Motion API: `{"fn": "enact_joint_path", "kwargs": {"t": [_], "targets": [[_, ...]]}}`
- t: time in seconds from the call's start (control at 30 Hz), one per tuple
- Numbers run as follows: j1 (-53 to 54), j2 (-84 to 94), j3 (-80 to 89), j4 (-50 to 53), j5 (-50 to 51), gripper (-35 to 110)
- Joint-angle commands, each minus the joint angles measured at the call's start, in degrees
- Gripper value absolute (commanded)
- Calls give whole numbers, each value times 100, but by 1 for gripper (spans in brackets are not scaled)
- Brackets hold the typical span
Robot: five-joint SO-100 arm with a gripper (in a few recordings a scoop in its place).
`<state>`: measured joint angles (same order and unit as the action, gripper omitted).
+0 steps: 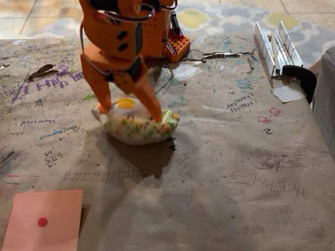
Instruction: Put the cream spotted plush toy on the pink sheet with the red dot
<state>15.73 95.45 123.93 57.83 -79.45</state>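
- Showing the grasping step: the orange gripper point(131, 111) reaches down from the arm at the top of the fixed view, its two fingers spread to either side of the cream spotted plush toy point(138, 125), one at the toy's left end and one pressed into its upper right.
- Jaws stand apart around the toy; whether they already squeeze it firmly is not clear, though the right finger dents the plush.
- Toy lies on the scribbled brown paper table cover point(220, 157), left of centre, casting a shadow in front; its yellow circle patch faces up between the fingers.
- Target, the pink sheet with the red dot point(44, 222), lies flat at the lower left corner, well apart from the toy and bare.
- Judged next move: close fully on the toy, lift it clear of the table, then carry it toward the lower left and set it over the dot.
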Motion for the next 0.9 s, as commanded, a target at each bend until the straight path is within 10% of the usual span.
{"fn": "enact_joint_path", "kwargs": {"t": [0.0, 0.57, 0.87], "targets": [[-141, 53, 360, -853, 527, 12], [44, 3797, -976, -44, 2382, 0], [527, 8745, 562, -4280, 1705, 0]]}}
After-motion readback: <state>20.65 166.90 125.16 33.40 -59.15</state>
